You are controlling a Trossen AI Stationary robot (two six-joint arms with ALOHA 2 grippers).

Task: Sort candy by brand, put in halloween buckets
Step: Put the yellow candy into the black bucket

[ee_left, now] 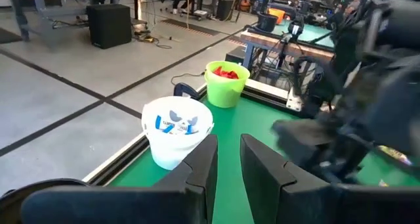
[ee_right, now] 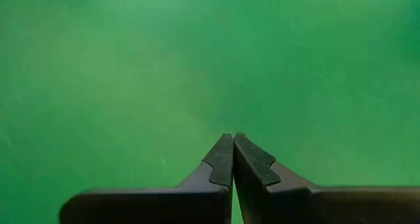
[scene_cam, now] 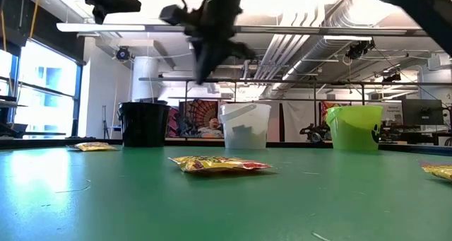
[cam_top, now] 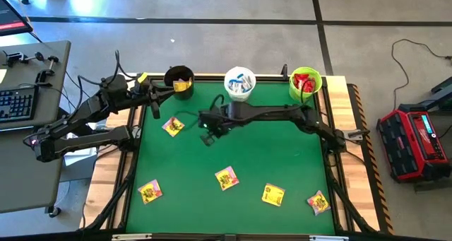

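**Five yellow packets on the mat, both grippers empty**

Five yellow packets lie on the green mat (cam_top: 282, 149). One (cam_top: 172, 126) sits near the back left, just left of the right gripper (cam_top: 207, 136) and apart from it. The other four lie along the front: one at front left (cam_top: 150, 191), one near the middle (cam_top: 226, 177), one right of it (cam_top: 272, 194), and one at front right (cam_top: 318, 201). All four are well apart from either gripper.

Three buckets stand along the back edge. The black one (cam_top: 179, 80) holds a yellow packet, the white one (cam_top: 239, 84) holds white-and-blue packets, and the green one (cam_top: 305, 84) holds red ones.

The right arm reaches from the right side across the back of the mat, past the white bucket, with its gripper pointing down over bare green. In the right wrist view its fingers (ee_right: 220, 159) are pressed together with nothing between them; a packet edge shows only at the far rim of that view.

The left arm comes in from the left, its gripper (cam_top: 154, 107) hanging just left of the black bucket. Its fingers (ee_left: 204, 161) stand a narrow way apart, holding nothing.
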